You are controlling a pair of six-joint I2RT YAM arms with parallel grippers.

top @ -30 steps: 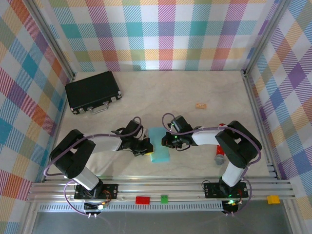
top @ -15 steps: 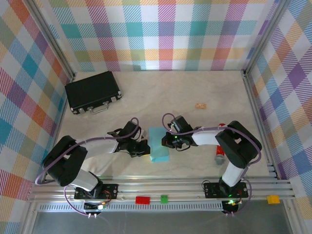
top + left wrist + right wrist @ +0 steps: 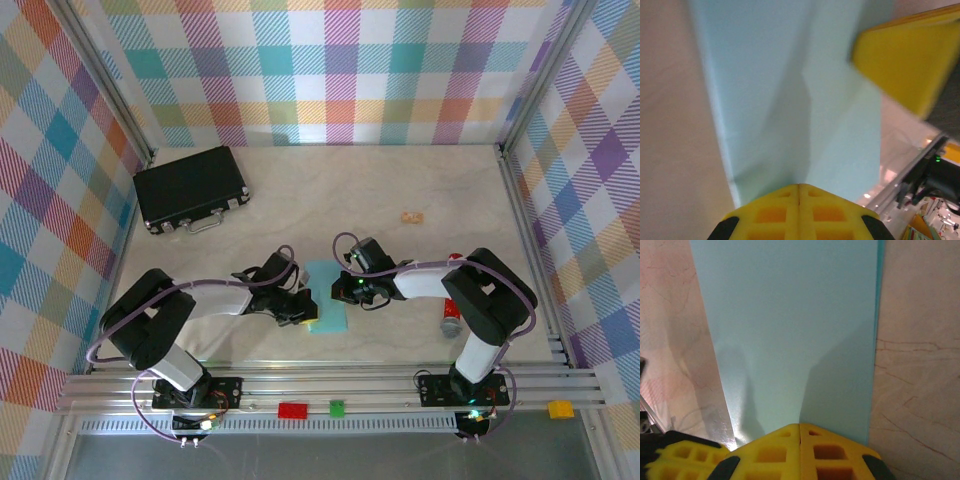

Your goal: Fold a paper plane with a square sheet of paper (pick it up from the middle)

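The folded paper is lying on the desk between the arms. The left pincer and right pincer are each pressing on it, fingers together. If either is sliding unevenly, it is risking a dragged sheet and a skewed or torn crease.

Black case, tan scrap, marker

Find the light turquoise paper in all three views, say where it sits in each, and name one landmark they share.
Top external: turquoise paper lies low centre on the tabletop.
Left wrist: the paper spans the middle, creased, from the top edge downward.
Right wrist: the paper runs as a wide band down the centre.
Shared landmark: the pale marbled tabletop beside the paper.
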